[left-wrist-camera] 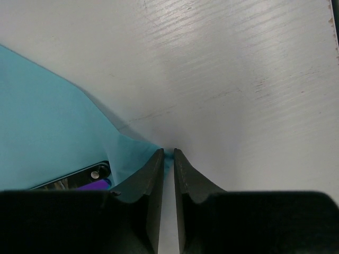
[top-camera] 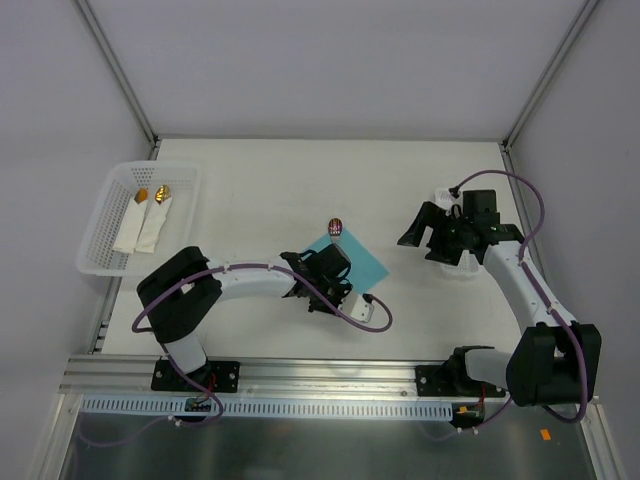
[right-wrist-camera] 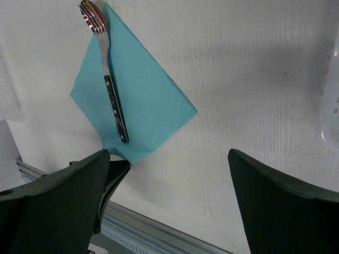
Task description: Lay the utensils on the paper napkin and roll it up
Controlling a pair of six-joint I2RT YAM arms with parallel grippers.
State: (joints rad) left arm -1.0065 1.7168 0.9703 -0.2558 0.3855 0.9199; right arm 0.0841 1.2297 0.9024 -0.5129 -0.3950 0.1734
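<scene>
Nearest us, the left end effector (left-wrist-camera: 168,154) is almost closed, its tips pinching the near corner of the napkin (right-wrist-camera: 151,100), which creases up off the tabletop (top-camera: 250,190) there. The utensils (right-wrist-camera: 109,79) lie on the napkin along its diagonal, handles toward that pinched corner and heads poking just past the far corner.

We judge the rolling is about to start. We should lift the corner only slightly, carry it over the handles toward the heads and tuck it snugly, because a high pull could drag the paper and slide the utensils.

Farther right, the right end effector (right-wrist-camera: 168,153) hangs wide open and empty. It could steady the far corner.
</scene>
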